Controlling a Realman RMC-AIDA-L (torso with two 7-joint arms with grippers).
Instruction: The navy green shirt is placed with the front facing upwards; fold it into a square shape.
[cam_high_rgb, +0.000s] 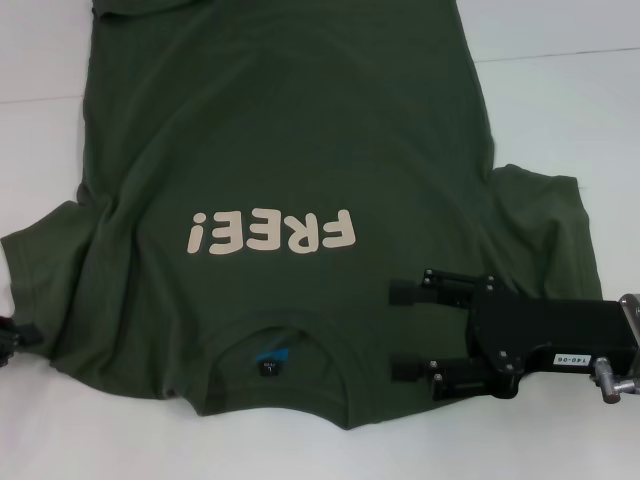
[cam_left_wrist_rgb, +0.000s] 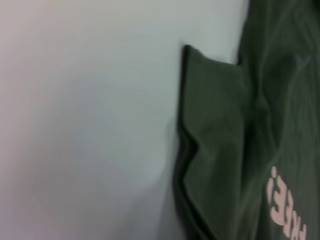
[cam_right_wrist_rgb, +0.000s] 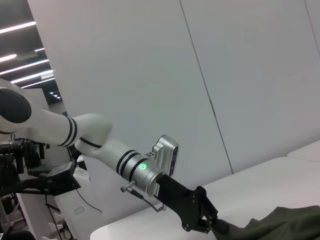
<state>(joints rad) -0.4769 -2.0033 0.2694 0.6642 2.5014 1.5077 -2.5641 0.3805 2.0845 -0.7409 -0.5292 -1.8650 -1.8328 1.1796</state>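
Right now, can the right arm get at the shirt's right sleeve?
Probably yes. The right tool hovers open over the shirt beside the collar, and the right sleeve lies flat just beyond it with nothing between them.

This looks like a robotics lab or test room. A plain white table (cam_high_rgb: 560, 90) serves as the work surface. Behind it stand large pale wall panels (cam_right_wrist_rgb: 150, 75), with strip ceiling lights (cam_right_wrist_rgb: 20, 27) above. Off to one side, dark equipment on stands (cam_right_wrist_rgb: 30, 170) and loose cables (cam_right_wrist_rgb: 85, 202) fill the background.
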